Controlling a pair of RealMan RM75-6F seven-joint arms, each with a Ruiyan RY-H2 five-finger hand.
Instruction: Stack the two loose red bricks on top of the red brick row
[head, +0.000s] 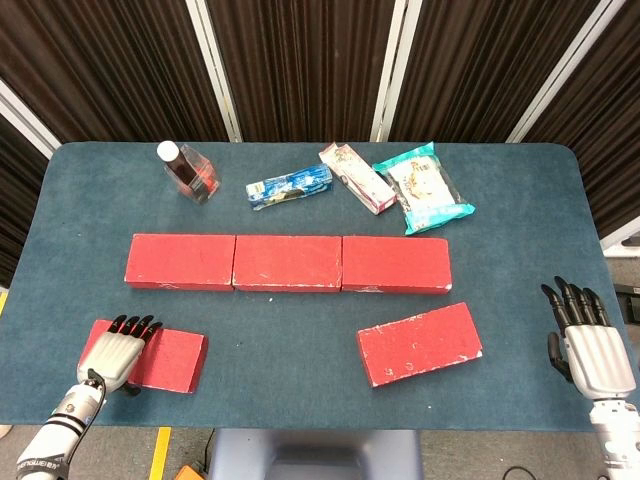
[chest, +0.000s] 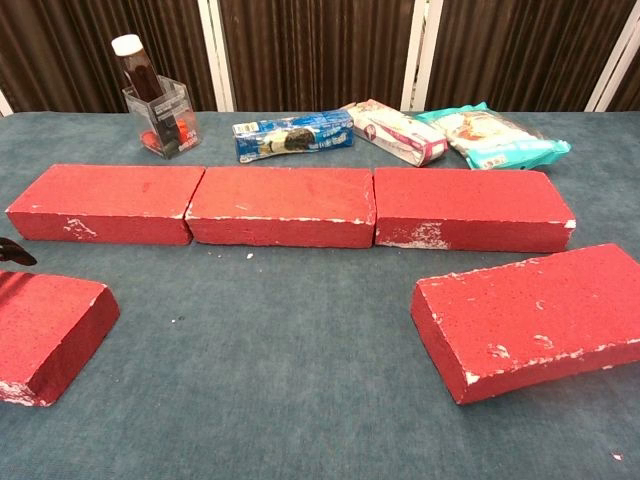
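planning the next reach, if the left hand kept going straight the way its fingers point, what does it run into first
Probably the leftmost brick of the red brick row. The left hand lies on the loose red brick, fingers pointing away from the robot, bare table between. Height above the table is unclear.

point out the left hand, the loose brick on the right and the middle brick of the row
left hand (head: 118, 350), head view, on the back of the hand
right loose brick (head: 420, 343), head view, middle of its top face
middle brick of the row (head: 287, 262), head view, middle of its top face
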